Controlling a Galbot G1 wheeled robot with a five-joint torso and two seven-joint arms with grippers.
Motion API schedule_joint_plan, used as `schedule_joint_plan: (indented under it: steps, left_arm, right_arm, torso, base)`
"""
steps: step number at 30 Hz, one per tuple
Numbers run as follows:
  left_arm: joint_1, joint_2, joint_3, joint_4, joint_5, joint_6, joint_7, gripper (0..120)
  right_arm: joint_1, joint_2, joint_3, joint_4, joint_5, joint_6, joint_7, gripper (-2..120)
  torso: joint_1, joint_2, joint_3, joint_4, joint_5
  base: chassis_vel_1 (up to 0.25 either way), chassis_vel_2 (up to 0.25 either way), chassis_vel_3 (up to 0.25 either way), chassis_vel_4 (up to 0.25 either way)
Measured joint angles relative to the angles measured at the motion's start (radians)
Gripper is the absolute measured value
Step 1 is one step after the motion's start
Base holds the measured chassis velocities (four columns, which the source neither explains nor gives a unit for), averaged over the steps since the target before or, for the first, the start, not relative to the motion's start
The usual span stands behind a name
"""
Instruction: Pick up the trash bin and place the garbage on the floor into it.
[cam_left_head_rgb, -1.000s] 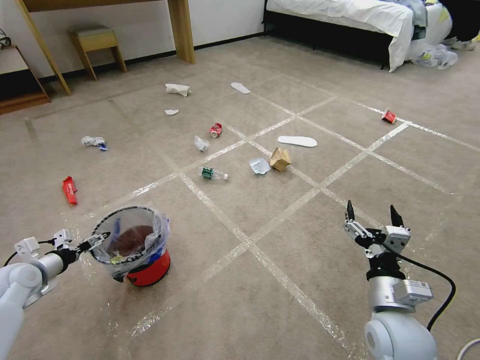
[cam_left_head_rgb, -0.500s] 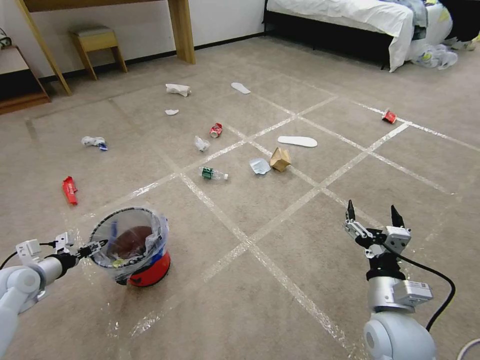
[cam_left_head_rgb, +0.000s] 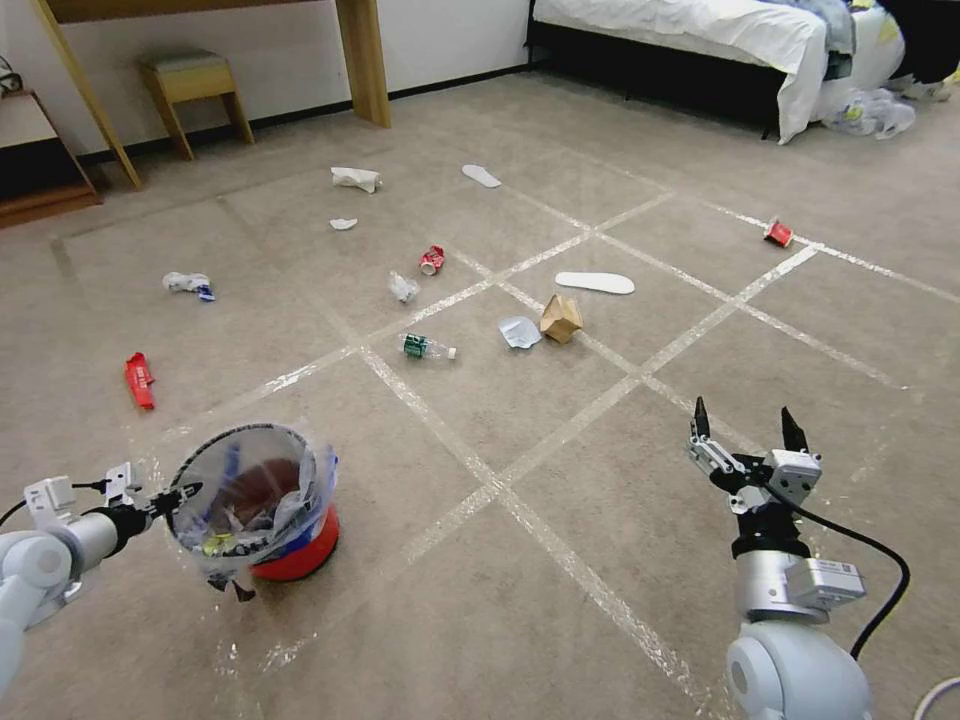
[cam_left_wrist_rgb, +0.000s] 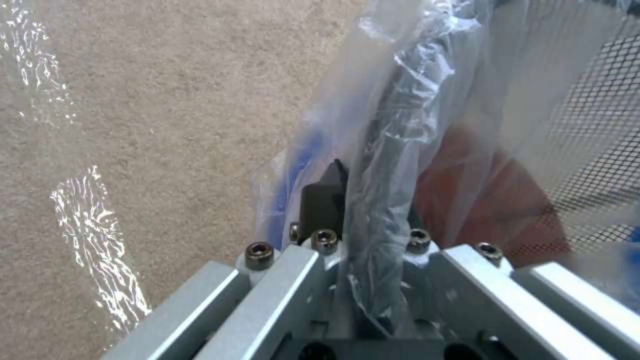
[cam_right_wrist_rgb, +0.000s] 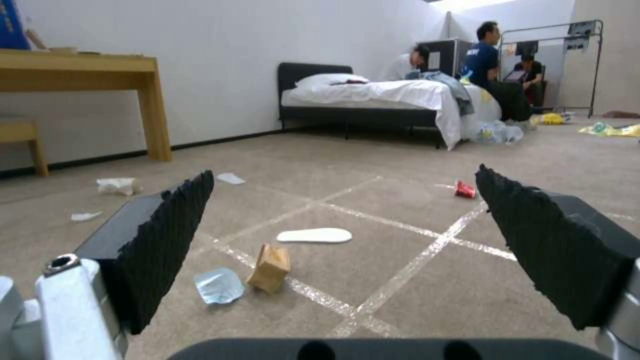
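Head view: the left tool (cam_left_head_rgb: 183, 492) sits low at the left, clenched on the near-left rim of the bin (cam_left_head_rgb: 300, 545). The bin is tilted, its red base toward the right, and its clear bag (cam_left_head_rgb: 250, 490) gapes open with scraps inside. The beige floor (cam_left_head_rgb: 560, 620) is crossed by shiny tape lines. Litter lies well apart beyond the bin: a red wrapper (cam_left_head_rgb: 139, 380) to the left, a crumpled tissue (cam_left_head_rgb: 187, 284), a bottle (cam_left_head_rgb: 427, 347), a red can (cam_left_head_rgb: 431, 260), a brown bag (cam_left_head_rgb: 560, 318) beside a clear scrap (cam_left_head_rgb: 519, 331), a white slipper (cam_left_head_rgb: 595, 283), and another red can (cam_left_head_rgb: 778, 233) far right. The right tool (cam_left_head_rgb: 744, 428) hangs above the floor at lower right, released, fingers spread wide and holding nothing.

Left wrist view: the tool's dark finger (cam_left_wrist_rgb: 323, 200) presses against the bag-wrapped rim (cam_left_wrist_rgb: 393, 150), which runs between the jaws. Red bin wall (cam_left_wrist_rgb: 493, 200) shows through the plastic, with carpet beside it.

Right wrist view: two black ribbed fingers (cam_right_wrist_rgb: 167, 235) stand far apart. Between them lie the brown bag (cam_right_wrist_rgb: 270, 267), the clear scrap (cam_right_wrist_rgb: 218, 285), the slipper (cam_right_wrist_rgb: 314, 235) and a red can (cam_right_wrist_rgb: 465, 189). A bed (cam_right_wrist_rgb: 373, 97) stands at the back wall.
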Motion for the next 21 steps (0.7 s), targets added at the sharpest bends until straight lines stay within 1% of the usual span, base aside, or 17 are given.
schedule_joint_plan:
  steps: [1,3,4,5,7,8,9,10,11,12,13,14,15,17,18,20,21]
  left_arm:
    - [0.000,0.000,0.000,0.000,0.000,0.000,0.000,1]
    - [0.017,-0.006,-0.024,-0.031,-0.005,0.009,-0.020,1]
    - [0.035,-0.012,-0.046,-0.061,-0.005,0.018,-0.037,1]
    - [0.035,-0.012,-0.046,-0.061,-0.005,0.018,-0.037,1]
    - [0.053,-0.017,-0.065,-0.115,-0.022,0.038,-0.077,1]
    - [0.053,-0.017,-0.065,-0.115,-0.022,0.038,-0.077,1]
    - [0.056,-0.017,-0.068,-0.134,-0.033,0.046,-0.096,1]
    - [0.069,-0.016,-0.074,-0.201,-0.072,0.071,-0.151,1]
    - [0.069,-0.016,-0.074,-0.201,-0.072,0.071,-0.151,1]
    - [0.088,-0.014,-0.083,-0.246,-0.089,0.090,-0.186,1]
    - [0.119,-0.010,-0.096,-0.309,-0.110,0.115,-0.234,1]
    - [0.119,-0.010,-0.096,-0.309,-0.110,0.115,-0.234,1]
    - [0.131,-0.008,-0.101,-0.336,-0.118,0.126,-0.256,1]
    - [0.177,-0.005,-0.129,-0.431,-0.172,0.151,-0.327,1]
    - [0.177,-0.005,-0.129,-0.431,-0.172,0.151,-0.327,1]
    - [0.231,-0.020,-0.170,-0.503,-0.198,0.153,-0.353,1]
    - [0.231,-0.020,-0.170,-0.503,-0.198,0.153,-0.353,1]
  right_arm:
    - [0.000,0.000,0.000,0.000,0.000,0.000,0.000,100]
    - [0.000,-0.005,0.000,0.000,0.007,-0.002,0.002,100]
    - [-0.001,-0.010,0.000,0.003,0.015,-0.002,0.003,100]
    - [-0.001,-0.010,0.000,0.003,0.015,-0.002,0.003,100]
    - [-0.011,-0.014,0.007,0.015,0.024,-0.002,0.004,100]
    - [-0.011,-0.014,0.007,0.015,0.024,-0.002,0.004,100]
    - [-0.018,-0.014,0.013,0.022,0.026,-0.002,0.005,100]
    - [-0.034,-0.014,0.023,0.037,0.035,-0.002,0.009,100]
    - [-0.034,-0.014,0.023,0.037,0.035,-0.002,0.009,100]
    - [-0.039,-0.014,0.027,0.046,0.041,-0.002,0.012,100]
    - [-0.043,-0.016,0.028,0.055,0.045,-0.002,0.013,100]
    - [-0.043,-0.016,0.028,0.055,0.045,-0.002,0.013,100]
    - [-0.047,-0.017,0.030,0.059,0.046,-0.002,0.013,100]
    - [-0.061,-0.023,0.035,0.077,0.062,-0.001,0.016,100]
    - [-0.061,-0.023,0.035,0.077,0.062,-0.001,0.016,100]
    - [-0.063,-0.034,0.035,0.086,0.082,0.000,0.016,100]
    - [-0.063,-0.034,0.035,0.086,0.082,0.000,0.016,100]
  torso:
    - [0.000,0.000,0.000,0.0000,0.0000]
    - [0.000,0.000,0.000,-0.0001,0.0001]
    - [0.000,0.000,0.000,0.0001,0.0002]
    - [0.000,0.000,0.000,0.0001,0.0002]
    - [0.000,0.000,0.000,0.0006,0.0002]
    - [0.000,0.000,0.000,0.0006,0.0002]
    - [0.000,0.000,0.000,0.0004,0.0002]
    - [0.000,0.000,0.000,-0.0005,0.0002]
    - [0.000,0.000,0.000,-0.0005,0.0002]
    - [0.000,0.000,0.000,-0.0009,0.0002]
    - [0.000,0.000,0.000,-0.0005,0.0005]
    - [0.000,0.000,0.000,-0.0005,0.0005]
    - [0.000,0.000,0.000,-0.0001,0.0005]
    - [0.000,0.000,0.000,-0.0001,0.0003]
    - [0.000,0.000,0.000,-0.0001,0.0003]
    - [0.000,0.000,0.000,-0.0002,0.0005]
    - [0.000,0.000,0.000,-0.0002,0.0005]
  base:
    - [0.000,0.000,0.000,0.000]
    - [0.000,0.000,0.000,0.000]
    - [0.000,0.000,0.000,0.000]
    - [0.000,0.000,0.000,0.000]
    - [0.000,0.000,0.000,0.000]
    - [0.000,0.000,0.000,0.000]
    - [0.000,0.000,0.000,0.000]
    - [0.000,0.000,0.000,0.000]
    - [0.000,0.000,0.000,0.000]
    - [0.000,0.000,0.000,0.000]
    - [0.000,0.000,0.000,0.000]
    - [0.000,0.000,0.000,0.000]
    - [0.000,0.000,0.000,0.000]
    - [0.000,0.000,0.000,0.000]
    - [0.000,0.000,0.000,0.000]
    - [0.000,0.000,0.000,0.000]
    - [0.000,0.000,0.000,0.000]
